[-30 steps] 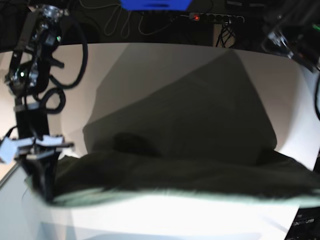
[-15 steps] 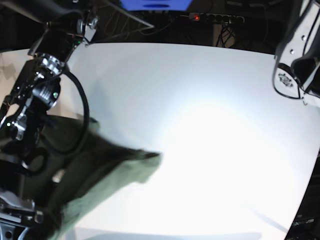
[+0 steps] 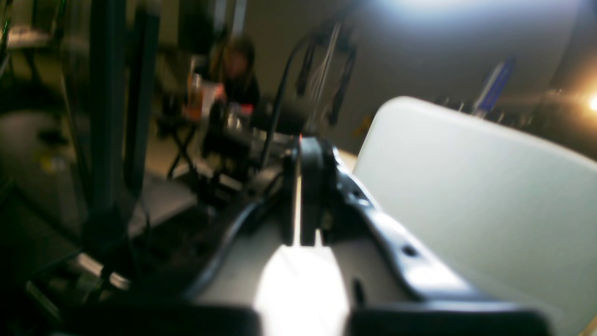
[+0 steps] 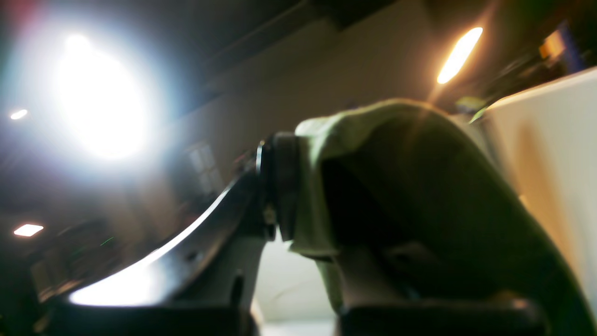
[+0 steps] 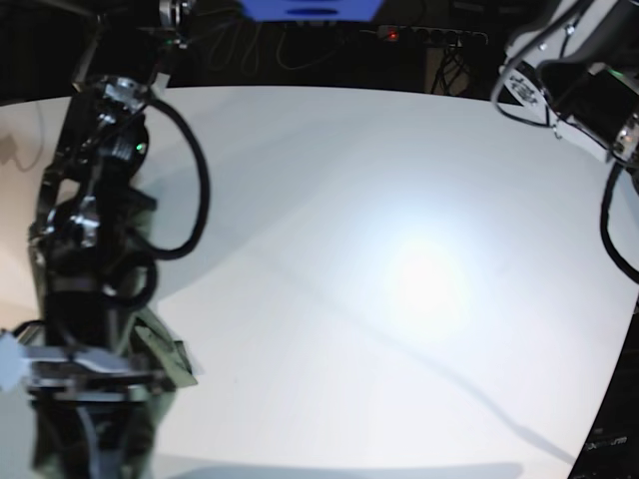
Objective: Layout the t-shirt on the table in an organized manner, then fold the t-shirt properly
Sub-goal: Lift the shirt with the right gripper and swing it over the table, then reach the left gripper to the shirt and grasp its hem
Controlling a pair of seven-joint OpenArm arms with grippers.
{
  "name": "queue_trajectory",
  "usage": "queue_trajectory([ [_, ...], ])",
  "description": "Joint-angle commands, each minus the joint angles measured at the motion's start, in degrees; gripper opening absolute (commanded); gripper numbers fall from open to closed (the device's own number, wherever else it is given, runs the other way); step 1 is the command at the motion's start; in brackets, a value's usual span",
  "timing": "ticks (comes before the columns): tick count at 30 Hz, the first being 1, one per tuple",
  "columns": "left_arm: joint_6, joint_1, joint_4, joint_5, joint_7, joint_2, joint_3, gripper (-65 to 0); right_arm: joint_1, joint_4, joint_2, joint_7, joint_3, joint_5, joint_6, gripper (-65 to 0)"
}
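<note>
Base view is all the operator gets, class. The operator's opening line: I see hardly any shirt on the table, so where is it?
Observer: The right wrist view shows the t-shirt bunched up in the right pincer and draped over one of its fingers.
Operator: Is the left pincer holding any cloth?
Observer: No. In the left wrist view the left pincer is bare, its fingers nearly together. The white table lies off to one side.

Right pincer (image 4: 284, 186) is clamped on cloth; left pincer (image 3: 305, 191) has its jaws together, empty.
</note>
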Motion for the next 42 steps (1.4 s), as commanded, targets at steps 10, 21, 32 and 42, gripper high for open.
queue_trajectory([
  [10,-0.5,5.35,1.01,-0.76,-1.51,-0.47,-3.85,-38.3,0.08,0.83,-8.07,-2.18,-18.27,0.1,0.43,-65.0],
  [21,-0.59,10.71,1.01,-1.29,-1.43,-0.2,-4.65,-37.9,0.17,1.71,-8.07,-2.36,-28.47,0.46,0.43,-65.0],
  [32,-0.59,14.67,0.05,-7.09,-1.43,5.42,3.09,-37.9,-10.38,2.77,-1.22,-2.27,-13.08,0.54,0.43,-65.0],
  [42,-0.41,17.39,-9.89,-7.0,-1.87,10.35,21.99,-37.9,-25.24,2.5,0.88,-2.27,-0.6,0.54,0.7,-65.0],
])
